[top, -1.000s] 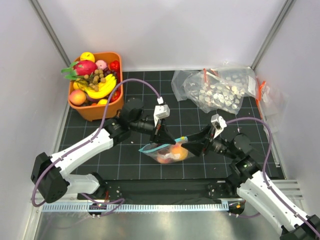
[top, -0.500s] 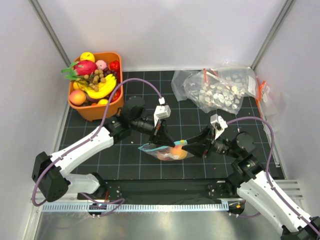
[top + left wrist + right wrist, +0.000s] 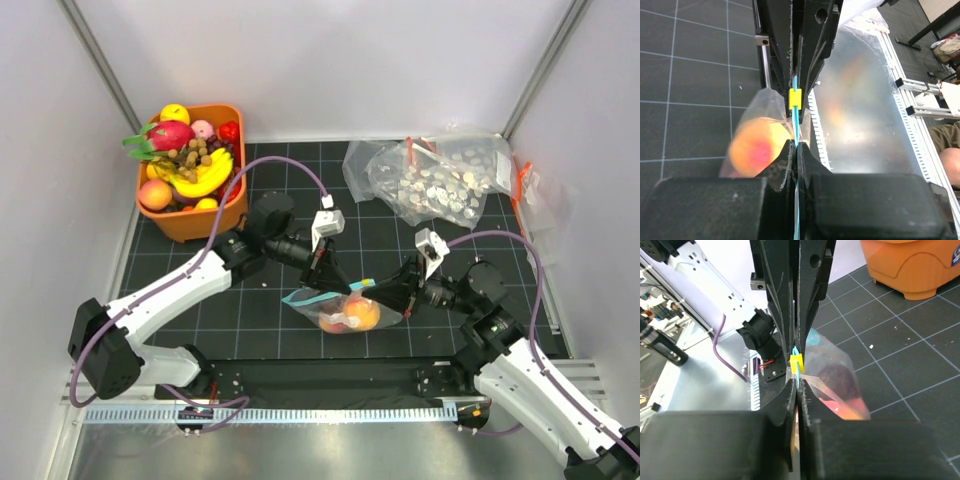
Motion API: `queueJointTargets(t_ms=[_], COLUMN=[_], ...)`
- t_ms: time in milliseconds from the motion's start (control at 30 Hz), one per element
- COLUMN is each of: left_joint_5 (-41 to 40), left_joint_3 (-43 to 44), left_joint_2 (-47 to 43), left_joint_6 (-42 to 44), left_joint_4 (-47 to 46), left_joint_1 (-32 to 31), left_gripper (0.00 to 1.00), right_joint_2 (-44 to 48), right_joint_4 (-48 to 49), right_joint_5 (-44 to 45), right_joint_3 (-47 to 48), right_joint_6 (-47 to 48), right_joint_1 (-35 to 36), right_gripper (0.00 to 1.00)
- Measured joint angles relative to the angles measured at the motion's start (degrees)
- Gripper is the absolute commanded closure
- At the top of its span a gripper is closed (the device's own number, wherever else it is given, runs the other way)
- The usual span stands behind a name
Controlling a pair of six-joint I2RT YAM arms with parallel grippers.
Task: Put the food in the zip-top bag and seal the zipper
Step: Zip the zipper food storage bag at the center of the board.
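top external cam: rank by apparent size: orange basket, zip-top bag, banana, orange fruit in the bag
Largest to smallest:
1. orange basket
2. zip-top bag, bunched up, so its outline is rough
3. banana, partly buried among other fruit
4. orange fruit
No two look close enough to tie.

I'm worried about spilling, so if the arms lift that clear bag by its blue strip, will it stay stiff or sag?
Probably sags: the zip-top bag looks like thin film, bulging around the food. Those round pieces likely weigh it down and may roll to the lowest corner. The zipper, pinched in both arms' jaws, seems the firmest hold.
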State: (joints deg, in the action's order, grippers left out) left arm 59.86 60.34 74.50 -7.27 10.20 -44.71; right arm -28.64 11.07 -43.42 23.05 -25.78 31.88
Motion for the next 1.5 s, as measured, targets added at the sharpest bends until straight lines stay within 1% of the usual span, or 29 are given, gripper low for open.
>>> queueJointTargets(t_ms=[33,67,100,133,233,333,400,567,800,833,867,900,933,1000,1100,1133,1167,1200,1233,1300,1500], left_joint_5=[0.0,-0.2,-0.4,-1.0,-3.4,-6.0,-7.1,-9.6,-10.9,-11.0,-11.1,-11.3,-11.3,-11.5,-11.6,-11.7,-11.8,-11.8,-11.8,-11.8,-11.9], left_joint_3=[0.1,0.1,0.3,0.4,0.5,0.6,0.8,2.8,5.8,6.0,6.2,6.2,6.3,6.5,6.7,6.7,6.8,6.8,6.8,6.8,6.8], left_joint_2=[0.0,0.0,0.0,0.0,0.0,-0.2,-0.3,-0.2,1.5,1.9,2.2,2.5,2.8,3.5,4.2,4.3,4.3,4.4,4.4,4.4,4.3], left_joint_6=[0.0,0.2,0.2,-0.2,-1.0,-1.4,-1.7,-3.1,-3.5,-3.6,-3.8,-3.8,-3.8,-3.9,-3.9,-3.9,-4.0,-4.0,-4.0,-3.7,-2.5], left_joint_4=[0.1,0.2,0.3,0.4,0.4,0.3,0.3,0.2,-0.3,-0.3,-0.3,-0.3,-0.3,-0.3,-0.3,-0.3,-0.3,-0.3,-0.3,-0.3,-0.6], left_joint_1=[0.0,0.0,0.0,0.0,0.0,0.0,0.0,-0.2,-1.2,-1.6,-2.0,-2.3,-2.6,-3.2,-3.4,-3.5,-3.5,-3.6,-3.6,-3.7,-3.7], left_gripper=[0.77,0.66,0.57,0.43,0.33,0.32,0.33,0.42,0.43,0.50,0.53,0.61,0.65,0.71,0.74,0.81,0.86,0.94,0.97,1.00,1.00], right_joint_2=[-0.3,-0.5,-0.8,-1.1,-1.7,-1.6,-1.6,-1.7,-1.8,-1.8,-1.8,-1.9,-2.2,-2.5,-2.9,-2.9,-2.9,-2.9,-2.9,-2.8,-2.5], right_joint_4=[0.0,-0.1,-0.5,-0.9,-3.0,-4.1,-4.9,-6.9,-7.4,-7.5,-7.7,-7.8,-8.0,-8.2,-8.5,-8.6,-8.7,-8.6,-8.7,-8.7,-10.6], right_joint_5=[0.0,0.0,0.3,0.4,1.8,3.1,3.7,4.7,5.2,5.3,5.4,5.4,5.4,5.4,5.6,5.7,5.8,5.8,5.9,6.1,7.8], right_joint_3=[0.1,0.3,0.6,0.9,2.1,2.7,2.8,3.5,4.0,4.0,4.0,4.0,4.0,4.1,4.1,4.1,4.1,4.1,4.1,4.1,5.0], right_joint_6=[0.0,-0.2,-0.2,-0.1,0.2,0.5,0.7,1.6,1.9,1.9,1.9,1.9,1.9,1.9,1.9,1.9,1.9,1.9,1.9,1.9,1.5], right_joint_1=[0.0,0.1,0.2,0.3,0.7,0.9,1.0,1.2,1.7,1.7,1.8,1.8,1.8,1.8,1.8,1.8,1.8,1.8,1.8,1.8,1.8], right_gripper=[0.99,0.99,0.99,0.99,0.99,0.99,0.99,0.99,0.99,0.99,0.99,0.99,0.99,0.99,0.99,0.99,0.99,0.99,0.99,0.99,0.99])
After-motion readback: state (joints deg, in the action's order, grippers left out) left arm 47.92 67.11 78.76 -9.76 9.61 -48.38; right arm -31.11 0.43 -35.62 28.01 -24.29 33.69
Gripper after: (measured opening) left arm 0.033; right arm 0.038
